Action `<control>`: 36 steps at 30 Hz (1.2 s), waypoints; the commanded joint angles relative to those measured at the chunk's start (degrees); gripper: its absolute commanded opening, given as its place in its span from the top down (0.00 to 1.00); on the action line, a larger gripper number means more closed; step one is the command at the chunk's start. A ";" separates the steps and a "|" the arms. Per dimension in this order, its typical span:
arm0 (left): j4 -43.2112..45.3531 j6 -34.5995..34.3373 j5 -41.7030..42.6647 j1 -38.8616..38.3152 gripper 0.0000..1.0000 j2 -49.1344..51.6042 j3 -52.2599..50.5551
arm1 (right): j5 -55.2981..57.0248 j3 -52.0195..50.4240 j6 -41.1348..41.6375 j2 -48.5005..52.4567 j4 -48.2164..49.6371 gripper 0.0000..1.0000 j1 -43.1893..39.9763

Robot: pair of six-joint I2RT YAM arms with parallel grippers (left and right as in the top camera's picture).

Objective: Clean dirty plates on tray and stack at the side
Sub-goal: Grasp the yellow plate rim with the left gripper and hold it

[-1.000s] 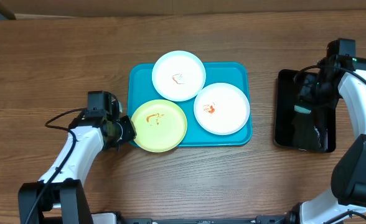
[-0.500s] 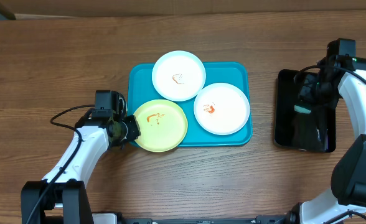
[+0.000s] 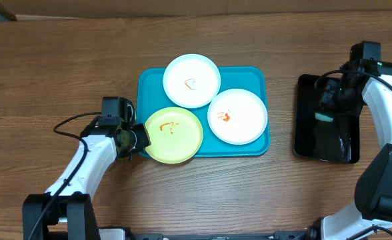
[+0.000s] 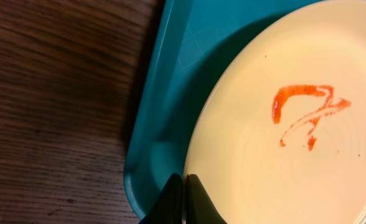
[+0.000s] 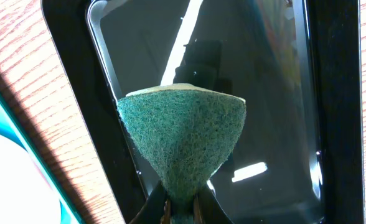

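The turquoise tray (image 3: 253, 75) holds three plates: a white one (image 3: 191, 81) at the back, a white one (image 3: 237, 116) at the right, and a pale yellow-green one (image 3: 174, 135) at the front left. All carry orange-red smears. My left gripper (image 3: 141, 139) is shut on the left rim of the yellow-green plate (image 4: 295, 143), over the tray's corner (image 4: 164, 99); its fingertips (image 4: 185, 180) pinch the rim. My right gripper (image 3: 328, 112) is shut on a green sponge (image 5: 182, 137), held over the black tray (image 5: 276, 93).
The glossy black tray (image 3: 309, 143) lies on the wooden table to the right of the turquoise tray. The yellow-green plate overhangs the turquoise tray's front edge. Bare wood lies to the left of and in front of the tray.
My left gripper moved right and closed on the yellow-green plate's rim, and the plate has shifted slightly to the right. The right arm has not moved.
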 commanded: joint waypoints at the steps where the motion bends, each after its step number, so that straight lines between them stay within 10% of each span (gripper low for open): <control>1: 0.63 -0.31 -0.57 -0.20 0.92 0.70 -1.42 | -0.52 -0.33 -0.44 -1.03 0.17 0.96 0.04; 9: 3.10 -0.33 0.59 -0.22 0.72 0.70 -2.80 | -0.52 -0.33 -0.44 -1.03 0.28 0.96 0.04; 16: 4.09 -0.74 1.22 -0.22 0.96 0.70 -2.80 | -0.52 -0.33 -0.44 -1.03 0.33 0.96 0.04; 36: 4.04 6.69 -1.16 0.50 0.96 0.66 0.24 | -4.17 4.76 -2.25 -5.57 -2.75 0.96 3.13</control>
